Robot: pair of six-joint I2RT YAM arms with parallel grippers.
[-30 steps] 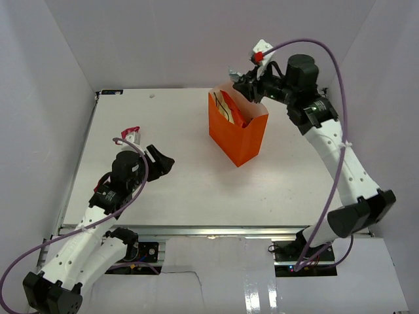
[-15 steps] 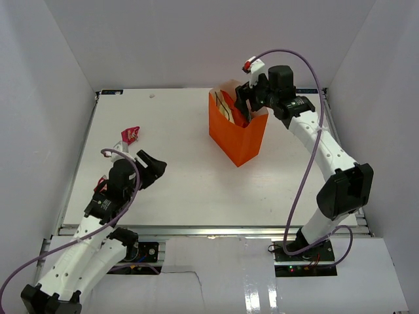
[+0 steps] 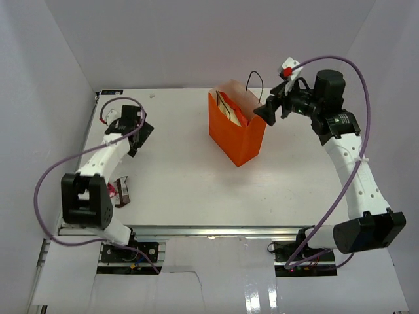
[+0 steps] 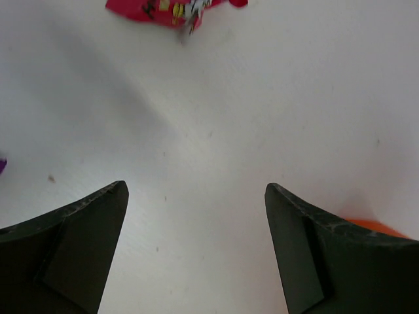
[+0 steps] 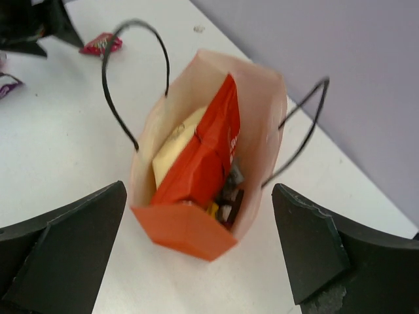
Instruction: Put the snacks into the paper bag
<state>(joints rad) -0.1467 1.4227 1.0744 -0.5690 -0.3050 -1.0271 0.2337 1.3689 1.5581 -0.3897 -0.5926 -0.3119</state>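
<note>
The orange paper bag (image 3: 239, 140) stands upright at the table's middle back. Inside the paper bag (image 5: 186, 234) I see the red-orange chip bag (image 5: 208, 152), a yellow packet (image 5: 175, 149) and small wrappers (image 5: 229, 191). My right gripper (image 3: 266, 111) hangs open and empty just right of the bag's top. My left gripper (image 3: 137, 136) is open over bare table at the far left. A pink-red wrapper (image 4: 173, 9) lies ahead of the left gripper (image 4: 196, 186). A purple wrapper (image 5: 8, 84) lies near the pink-red wrapper (image 5: 101, 44).
Black loop handles (image 5: 134, 78) stick up from the bag's rim. White walls close the table on the left, back and right. A small dark and pink crinkled bit (image 3: 120, 192) lies near the front left edge, beside the left arm's elbow.
The left arm swung from the front left toward the back left, over where the pink-red wrapper lay. The right gripper opened wide and drew back to the right from the bag's mouth.
</note>
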